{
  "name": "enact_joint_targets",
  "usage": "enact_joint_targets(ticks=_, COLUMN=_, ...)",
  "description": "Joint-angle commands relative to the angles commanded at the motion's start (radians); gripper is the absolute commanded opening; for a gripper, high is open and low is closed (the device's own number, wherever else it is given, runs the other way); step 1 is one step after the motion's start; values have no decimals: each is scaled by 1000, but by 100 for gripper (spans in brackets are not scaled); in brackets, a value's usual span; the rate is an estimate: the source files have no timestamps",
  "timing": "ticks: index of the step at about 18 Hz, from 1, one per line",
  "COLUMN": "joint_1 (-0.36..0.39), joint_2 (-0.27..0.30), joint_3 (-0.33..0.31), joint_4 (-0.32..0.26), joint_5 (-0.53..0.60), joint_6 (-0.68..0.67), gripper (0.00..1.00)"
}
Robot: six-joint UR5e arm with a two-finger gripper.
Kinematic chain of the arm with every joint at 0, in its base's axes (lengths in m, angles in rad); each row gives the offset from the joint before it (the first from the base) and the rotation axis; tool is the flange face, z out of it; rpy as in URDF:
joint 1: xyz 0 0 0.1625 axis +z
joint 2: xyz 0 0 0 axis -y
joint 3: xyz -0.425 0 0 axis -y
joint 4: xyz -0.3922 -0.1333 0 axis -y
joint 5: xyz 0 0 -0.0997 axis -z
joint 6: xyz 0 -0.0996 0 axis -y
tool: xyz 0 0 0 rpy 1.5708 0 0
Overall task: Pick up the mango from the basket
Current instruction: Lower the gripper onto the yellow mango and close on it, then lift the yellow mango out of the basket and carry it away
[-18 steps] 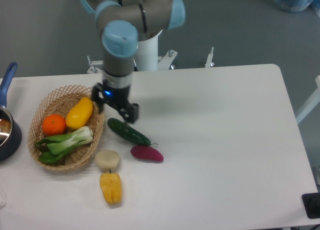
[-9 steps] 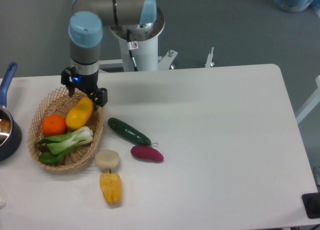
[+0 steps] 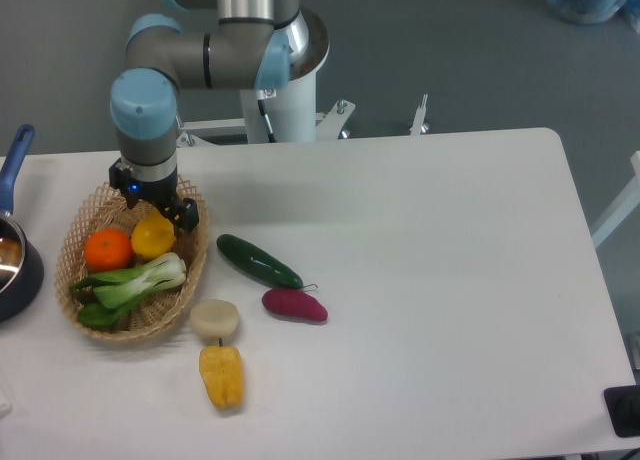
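Observation:
The yellow mango [image 3: 151, 239] lies in the tan wicker basket [image 3: 190, 270], beside a round orange [image 3: 108, 250] and above a bok choy [image 3: 132, 285]. My gripper [image 3: 153, 208] hangs directly over the mango's upper end and hides that part of it. Its dark fingers [image 3: 186, 213] straddle the fruit's top. From this view I cannot tell whether the jaws are open or shut, or whether they touch the mango.
On the table right of the basket lie a green cucumber [image 3: 258, 261], a purple sweet potato [image 3: 294, 305], a pale round vegetable [image 3: 214, 319] and a yellow-orange pepper [image 3: 222, 375]. A dark pot with a blue handle [image 3: 12, 240] stands at the left edge.
The arm has swung left from beside the cucumber to over the basket. It has come down onto the mango's upper end, which now shows less.

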Motion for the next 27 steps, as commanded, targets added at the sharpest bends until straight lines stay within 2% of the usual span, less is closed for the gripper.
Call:
enact_joint_targets(ticks=6, joint_1=-14, joint_2=-49, joint_3=11, joint_4=26, joint_5=8, joint_6=-3, gripper=100)
enact_joint_targets(ticks=8, joint_1=-17, joint_2=-52, joint_3=15, joint_4=26, joint_5=38, joint_6=-9, gripper=42)
enact_joint_targets(ticks=10, joint_1=-25, joint_2=-51, joint_3=17, joint_4=25, joint_5=41, joint_6=-9, gripper=13)
enact_joint_targets(ticks=11, joint_1=-25, joint_2=-48, joint_3=17, joint_4=23, joint_5=40, joint_6=-9, gripper=10)
enact_joint_targets(ticks=14, joint_1=-20, joint_2=-38, joint_3=28, joint_4=22, joint_5=29, joint_6=-8, gripper=10)
enact_joint_targets(ticks=16, joint_1=-3, joint_2=1, joint_3=43, joint_4=21, joint_5=3, joint_6=-8, gripper=10)
enact_joint_targets(ticks=21, joint_1=158, joint_2=141, joint_3=63, joint_4=6, joint_5=-103, joint_6=5, gripper=10)
enact_joint_targets(ticks=23, joint_1=227, joint_2=164, joint_3=78, joint_4=9, joint_5=-103, joint_6=6, gripper=10)
enact_joint_targets(ticks=27, joint_1=372, joint_2=158, joint_3=164, joint_4=8, joint_5=-100, joint_6=37, gripper=11)
